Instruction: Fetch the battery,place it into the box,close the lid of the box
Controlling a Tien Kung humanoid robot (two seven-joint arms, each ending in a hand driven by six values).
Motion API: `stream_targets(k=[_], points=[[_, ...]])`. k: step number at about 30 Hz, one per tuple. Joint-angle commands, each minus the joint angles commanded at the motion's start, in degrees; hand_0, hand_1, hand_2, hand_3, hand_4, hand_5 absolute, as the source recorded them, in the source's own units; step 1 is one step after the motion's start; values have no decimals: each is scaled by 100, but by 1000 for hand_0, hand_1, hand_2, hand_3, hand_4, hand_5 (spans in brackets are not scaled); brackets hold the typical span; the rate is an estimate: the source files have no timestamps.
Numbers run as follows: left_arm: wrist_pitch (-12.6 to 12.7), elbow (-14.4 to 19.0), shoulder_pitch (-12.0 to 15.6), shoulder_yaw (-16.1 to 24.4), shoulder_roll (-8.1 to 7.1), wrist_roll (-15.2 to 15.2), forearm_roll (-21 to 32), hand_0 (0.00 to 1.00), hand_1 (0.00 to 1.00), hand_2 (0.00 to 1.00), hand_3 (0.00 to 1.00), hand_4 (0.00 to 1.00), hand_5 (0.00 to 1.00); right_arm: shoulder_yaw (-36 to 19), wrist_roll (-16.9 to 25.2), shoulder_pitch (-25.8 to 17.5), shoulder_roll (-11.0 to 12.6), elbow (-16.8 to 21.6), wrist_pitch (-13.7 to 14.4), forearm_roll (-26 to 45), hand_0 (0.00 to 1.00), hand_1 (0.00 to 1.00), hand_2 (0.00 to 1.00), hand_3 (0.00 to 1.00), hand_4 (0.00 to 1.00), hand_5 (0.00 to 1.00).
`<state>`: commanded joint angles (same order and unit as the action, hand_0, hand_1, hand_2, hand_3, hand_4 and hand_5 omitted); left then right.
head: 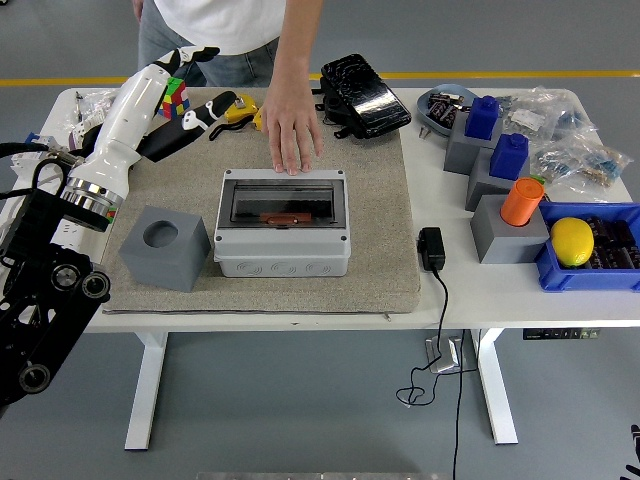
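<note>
The box (283, 235) sat on the mat (380, 250) with its clear lid down, and the orange battery (286, 216) lay inside under that lid, so the job looked about finished. Up and to the left of the box the left hand (185, 125) hung with fingers loosely spread, holding nothing, probably clearing away. Just behind the box, a person's hand (291, 130) lay flat on the mat, perhaps steadying it.

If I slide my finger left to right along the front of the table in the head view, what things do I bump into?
Grey block with a hole → grey box with its lid shut → black power adapter → orange cylinder → yellow lemon.
</note>
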<state>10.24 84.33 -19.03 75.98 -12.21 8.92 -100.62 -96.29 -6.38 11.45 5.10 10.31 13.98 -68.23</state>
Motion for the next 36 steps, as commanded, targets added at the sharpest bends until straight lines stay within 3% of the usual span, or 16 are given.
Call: stream_targets(k=[1,4,7,12,16,21,36], points=[[-111,-62,37,141,-13,174,261,998,998,975,964,998,998,4,2,3,2,0,1,11,831,802,764,790,998,998],[-463,-243,137,442,-91,483,968,998,998,975,964,998,998,-19,-6,0,6,0,-1,-3,831,802,764,790,998,998],[-842,-415,253,628,-185,581,1713,998,998,983,973,998,998,-37,0,-1,8,0,0,-1,831,802,763,790,998,998],[-1546,-763,435,682,-444,398,2905,998,998,983,973,998,998,-48,16,2,0,0,-4,16,831,802,763,790,998,998],[-2016,-953,554,706,-468,191,3843,998,998,982,973,998,998,-28,35,11,-12,0,-13,48,832,802,764,791,998,998],[-2014,-899,659,825,-464,70,4830,998,998,973,969,998,998,-31,23,15,-11,0,-18,29,833,803,765,791,998,998],[-1852,-851,695,840,-513,-13,4645,983,978,934,925,998,998,-34,28,-15,-18,0,-8,15,834,803,766,786,998,998]])
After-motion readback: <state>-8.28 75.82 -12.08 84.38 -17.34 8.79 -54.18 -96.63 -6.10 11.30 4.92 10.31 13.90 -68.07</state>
